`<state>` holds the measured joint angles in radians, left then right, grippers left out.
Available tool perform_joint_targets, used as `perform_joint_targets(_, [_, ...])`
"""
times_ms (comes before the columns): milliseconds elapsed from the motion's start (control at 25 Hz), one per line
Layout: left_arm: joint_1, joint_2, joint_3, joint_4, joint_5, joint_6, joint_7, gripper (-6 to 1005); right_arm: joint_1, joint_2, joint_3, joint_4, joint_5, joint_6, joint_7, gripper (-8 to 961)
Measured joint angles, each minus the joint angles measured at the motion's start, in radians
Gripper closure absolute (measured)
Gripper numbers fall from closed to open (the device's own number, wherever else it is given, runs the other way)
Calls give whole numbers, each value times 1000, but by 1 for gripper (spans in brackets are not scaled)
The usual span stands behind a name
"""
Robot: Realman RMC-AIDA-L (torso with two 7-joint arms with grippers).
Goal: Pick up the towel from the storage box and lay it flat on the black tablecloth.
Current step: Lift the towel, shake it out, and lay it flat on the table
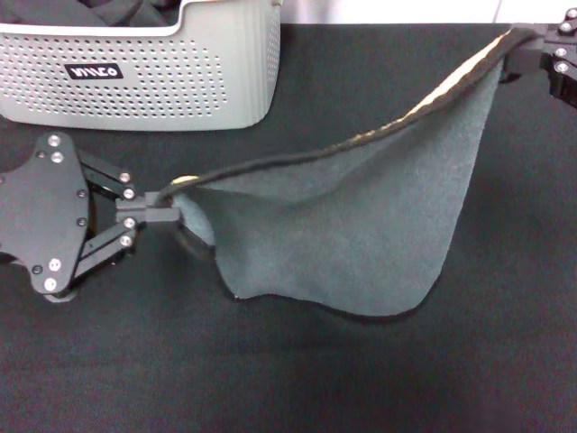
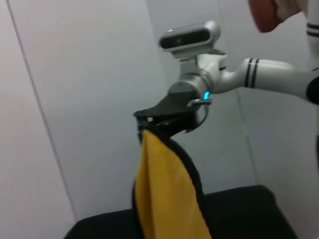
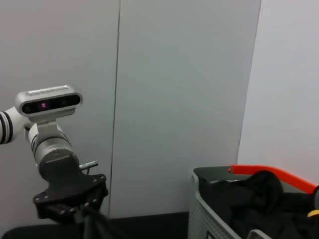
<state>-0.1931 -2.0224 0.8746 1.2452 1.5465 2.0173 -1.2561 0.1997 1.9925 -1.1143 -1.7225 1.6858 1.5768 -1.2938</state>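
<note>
The grey-green towel (image 1: 361,225) hangs stretched between my two grippers, black edging along its top, a strip of yellow reverse showing. Its lower edge touches the black tablecloth (image 1: 288,388). My left gripper (image 1: 167,212) is shut on the towel's left corner, well above the cloth. My right gripper (image 1: 538,43) is shut on the opposite corner at the far right, higher up. The left wrist view shows the right gripper (image 2: 158,125) pinching the towel's yellow side (image 2: 164,199). The right wrist view shows the left gripper (image 3: 75,204). The light grey storage box (image 1: 198,81) stands at the back left.
The storage box also shows in the right wrist view (image 3: 209,219), with dark black fabric (image 3: 259,199) inside it and an orange-red strip along its far rim. The tablecloth spreads in front of and to the right of the towel.
</note>
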Motion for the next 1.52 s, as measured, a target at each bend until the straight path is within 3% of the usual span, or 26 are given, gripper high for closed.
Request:
perform_joint_targets(200, [45, -15, -34, 39, -10, 8, 21, 985, -6, 2, 9, -34, 18, 45, 30, 936])
perform_joint_targets(560, [146, -28, 20, 94, -77, 16, 47, 986, -72, 3, 2, -51, 71, 114, 42, 936])
perform_joint_targets(680, [175, -17, 53, 111, -126, 19, 50, 986, -123, 6, 9, -47, 100, 135, 13, 936])
perform_joint_targets(840, [215, 22, 112, 133, -235, 20, 56, 986, -165, 9, 12, -38, 108, 132, -11, 935])
perform_joint_targets(920, [216, 31, 125, 136, -252, 20, 47, 986, -166, 9, 11, -28, 105, 129, -14, 935])
perform_joint_targets(1200, [212, 31, 165, 151, -267, 20, 29, 986, -131, 9, -12, 105, 89, 135, -55, 935])
perform_joint_targets(1520, [251, 30, 177, 194, -287, 20, 26, 986, -157, 10, -76, 81, 86, 154, -102, 935])
